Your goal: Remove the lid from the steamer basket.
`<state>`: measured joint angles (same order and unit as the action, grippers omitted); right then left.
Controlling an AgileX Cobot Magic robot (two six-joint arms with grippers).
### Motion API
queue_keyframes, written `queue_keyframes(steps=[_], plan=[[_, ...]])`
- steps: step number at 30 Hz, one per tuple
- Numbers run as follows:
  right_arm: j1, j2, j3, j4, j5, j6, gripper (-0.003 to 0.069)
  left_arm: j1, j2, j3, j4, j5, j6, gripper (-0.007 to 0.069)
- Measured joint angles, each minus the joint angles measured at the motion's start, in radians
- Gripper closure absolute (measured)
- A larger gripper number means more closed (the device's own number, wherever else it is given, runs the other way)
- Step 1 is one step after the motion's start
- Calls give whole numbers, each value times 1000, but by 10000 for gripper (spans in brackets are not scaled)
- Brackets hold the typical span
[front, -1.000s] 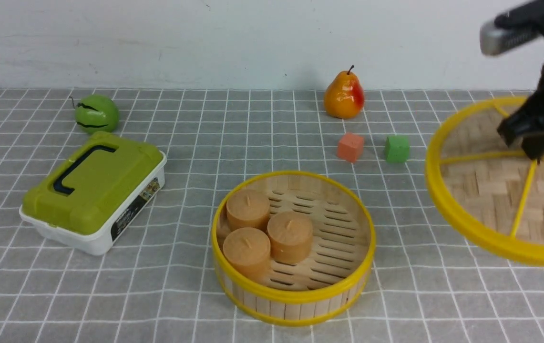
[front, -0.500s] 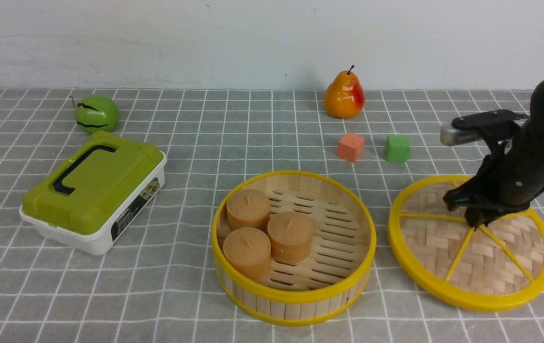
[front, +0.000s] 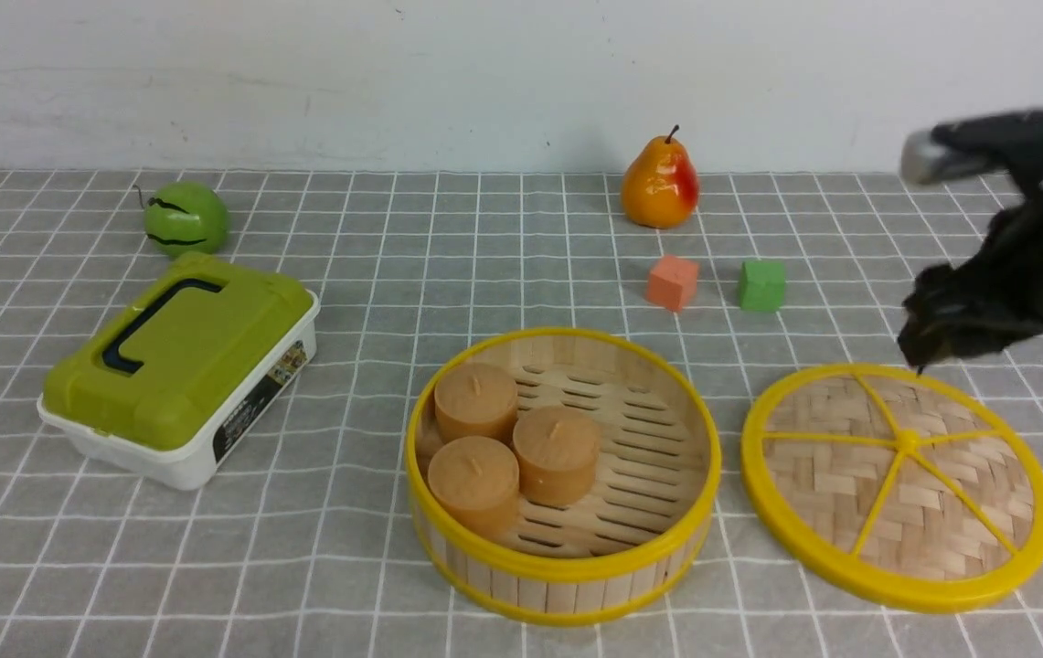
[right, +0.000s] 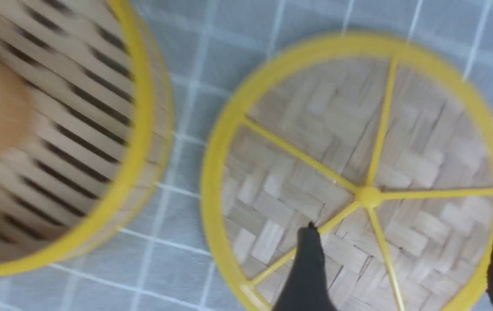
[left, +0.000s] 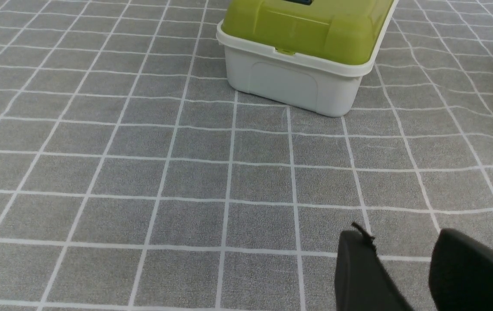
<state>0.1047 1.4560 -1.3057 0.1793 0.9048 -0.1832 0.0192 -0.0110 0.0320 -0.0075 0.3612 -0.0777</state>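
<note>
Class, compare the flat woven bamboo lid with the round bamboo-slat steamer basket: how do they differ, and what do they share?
The flat woven bamboo lid is a thin disc; the round bamboo-slat steamer basket is a walled tub. The lid shows yellow spokes meeting at a knob; the basket has a slotted floor. The basket holds tan cylinders; the lid carries nothing. Both are round, pale bamboo, yellow-rimmed.

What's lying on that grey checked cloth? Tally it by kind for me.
Fruit: 2 (pear, striped green fruit)
Cubes: 2 (orange cube, green cube)
Round brown cakes: 3
Containers: 2 (steamer basket, lidded box)
Loose lid: 1
Total: 10
</note>
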Motion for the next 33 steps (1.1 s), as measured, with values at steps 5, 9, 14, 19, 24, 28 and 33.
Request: queue_keyframes(steps=[5, 9, 14, 19, 24, 28, 33], plan=[[0, -292, 83, 31, 2, -4, 205, 0, 0, 0, 0, 0, 0, 386], [-2, -468, 200, 30, -10, -5, 278, 0, 0, 0, 0, 0, 0, 386], [-2, -721, 436, 27, -85, -5, 506, 0, 0, 0, 0, 0, 0, 386], [-2, -879, 575, 27, -135, -5, 671, 0, 0, 0, 0, 0, 0, 386], [-2, -896, 612, 28, -123, -5, 680, 0, 0, 0, 0, 0, 0, 386], [-2, -896, 612, 31, -70, -5, 680, 0, 0, 0, 0, 0, 0, 386], [-2, -896, 612, 32, -20, -5, 677, 0, 0, 0, 0, 0, 0, 386]])
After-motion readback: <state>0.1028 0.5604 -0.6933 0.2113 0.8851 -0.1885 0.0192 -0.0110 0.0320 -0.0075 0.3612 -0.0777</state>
